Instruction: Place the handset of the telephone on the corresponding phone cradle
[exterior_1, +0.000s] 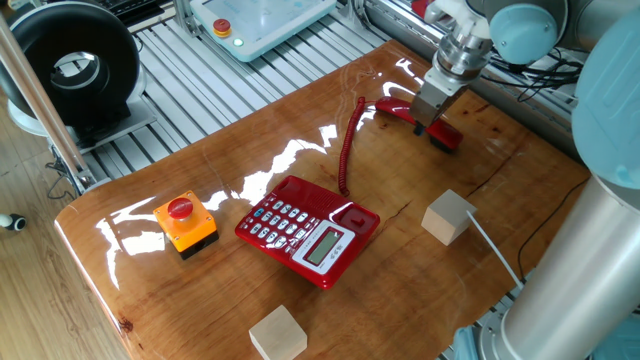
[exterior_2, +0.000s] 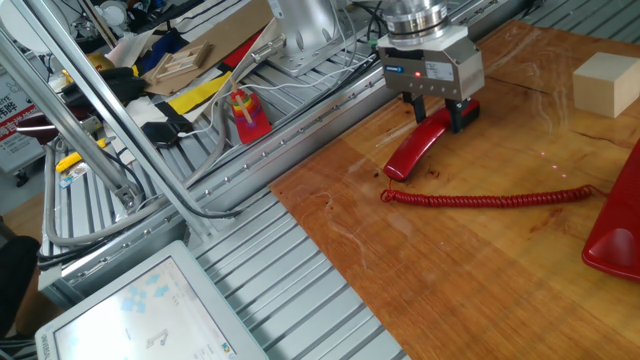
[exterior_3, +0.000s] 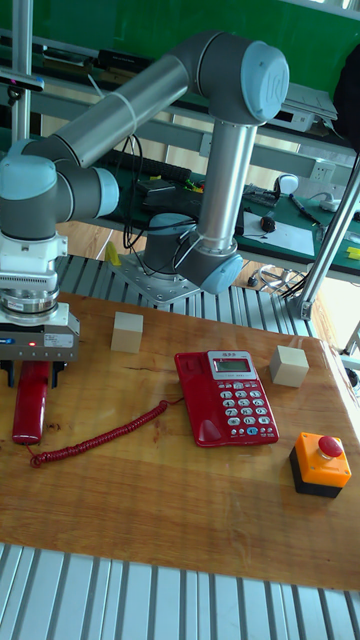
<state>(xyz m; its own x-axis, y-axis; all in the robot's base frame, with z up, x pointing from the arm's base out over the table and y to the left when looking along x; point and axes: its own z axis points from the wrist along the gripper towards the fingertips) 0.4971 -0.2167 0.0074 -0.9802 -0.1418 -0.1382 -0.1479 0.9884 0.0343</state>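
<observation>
- Gripper (exterior_2: 437, 111): lowered over the far end of the handset, one finger (exterior_2: 419, 105) on each side of the receiver; fingers partly open, not holding it.
- Handset (exterior_2: 418, 146): glossy red, lying flat on the wooden table (exterior_1: 260, 150), near the table edge beside the metal slatted surface; well apart from the telephone.
- Coiled cord (exterior_2: 490, 198): red, stretched along the tabletop from the handset's free end toward the telephone.
- Telephone (exterior_1: 307, 229): red base near the table's middle, grey screen and white-grey keypad facing up.
- Phone cradle (exterior_3: 199, 398): the red strip alongside the keypad, unoccupied.
- Orange box (exterior_1: 185, 223): red round button on top, just beside the telephone on the keypad side.
- Wooden cubes: one (exterior_1: 448, 216) near the telephone's cord side, one (exterior_1: 278, 332) at the table's near edge in one fixed view.
</observation>
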